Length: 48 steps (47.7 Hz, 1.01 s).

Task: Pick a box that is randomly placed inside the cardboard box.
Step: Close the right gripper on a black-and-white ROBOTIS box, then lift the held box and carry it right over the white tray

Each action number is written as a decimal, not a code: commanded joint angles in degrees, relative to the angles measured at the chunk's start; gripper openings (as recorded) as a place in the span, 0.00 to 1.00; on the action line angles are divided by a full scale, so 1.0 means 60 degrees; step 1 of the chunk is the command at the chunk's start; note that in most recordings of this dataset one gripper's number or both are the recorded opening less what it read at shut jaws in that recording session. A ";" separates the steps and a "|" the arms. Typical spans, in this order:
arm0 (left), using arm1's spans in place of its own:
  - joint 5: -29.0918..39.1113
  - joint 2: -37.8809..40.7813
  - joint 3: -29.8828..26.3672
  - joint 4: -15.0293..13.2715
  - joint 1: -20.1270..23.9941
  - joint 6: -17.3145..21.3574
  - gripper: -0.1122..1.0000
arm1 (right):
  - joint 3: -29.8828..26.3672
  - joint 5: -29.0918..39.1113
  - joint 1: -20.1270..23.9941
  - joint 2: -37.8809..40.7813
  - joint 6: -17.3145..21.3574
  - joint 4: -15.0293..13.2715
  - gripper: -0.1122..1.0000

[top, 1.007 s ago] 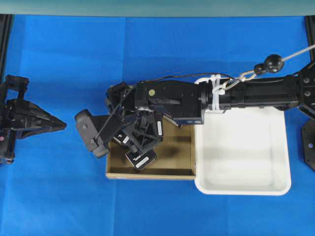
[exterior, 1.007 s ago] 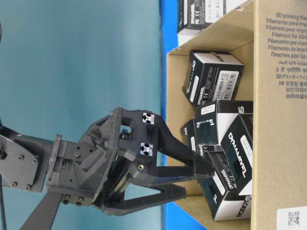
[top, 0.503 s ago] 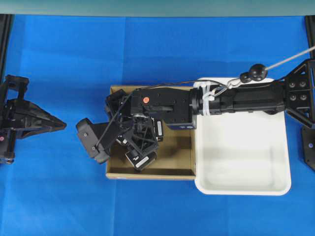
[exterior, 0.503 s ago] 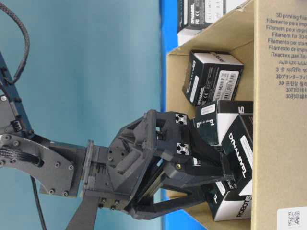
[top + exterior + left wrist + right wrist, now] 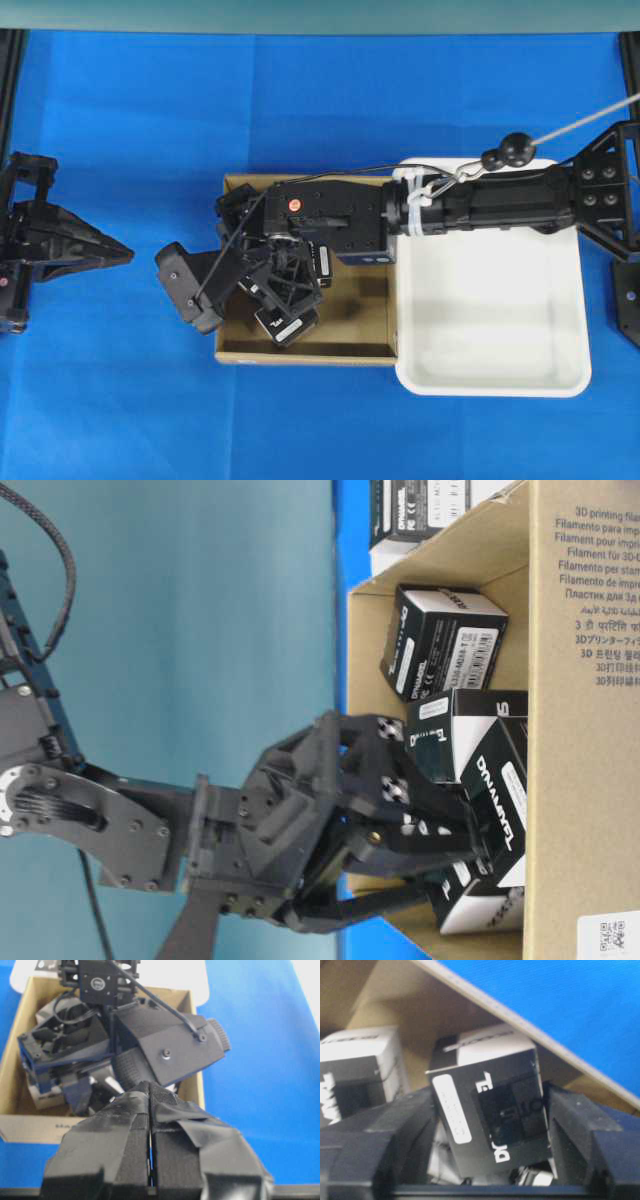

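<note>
Right fingers (image 5: 395, 1125) closed onto box (image 5: 490, 1120) inside cardboard box (image 5: 355, 340).

Black box (image 5: 490, 1125), brown cardboard box (image 5: 360, 335)

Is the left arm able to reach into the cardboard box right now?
Probably not easily. The right gripper and its arm fill the cardboard box, straddling a black box, while the left gripper sits shut off to the side.
</note>
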 commanded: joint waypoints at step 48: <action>0.0044 -0.0044 -0.0205 0.0029 0.0088 -0.0410 0.05 | 0.2944 0.3354 -0.1802 -0.5786 0.3369 0.0366 0.65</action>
